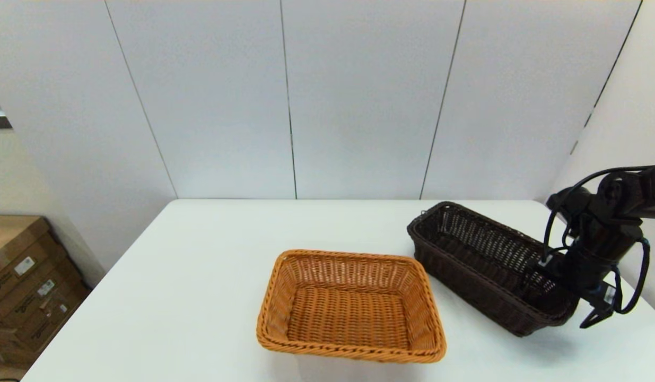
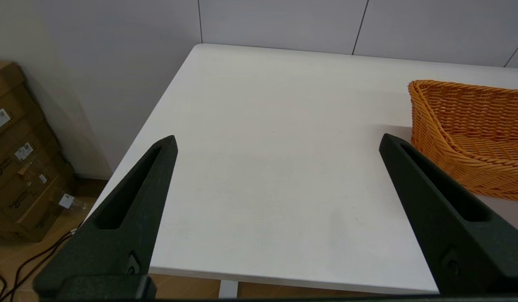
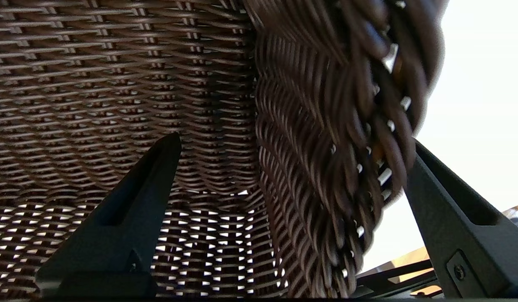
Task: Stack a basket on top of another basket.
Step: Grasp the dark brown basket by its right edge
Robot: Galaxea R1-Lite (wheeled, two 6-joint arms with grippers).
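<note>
Right fingers [image 3: 443,218] apart, straddling the near end wall of the dark brown basket [image 1: 486,265]: one inside over the woven floor, the other outside past the braided rim, not visibly clamped. Dark basket lying slantwise on the white surface [image 1: 200,276], just right of the orange-tan basket [image 1: 351,305], close but apart. Orange-tan one upright near the front edge. Left fingers [image 2: 137,201] spread wide, holding nothing, held level in front of the white surface's near edge, left of the orange-tan basket. Cardboard boxes [image 1: 25,286] on the floor further left.
</note>
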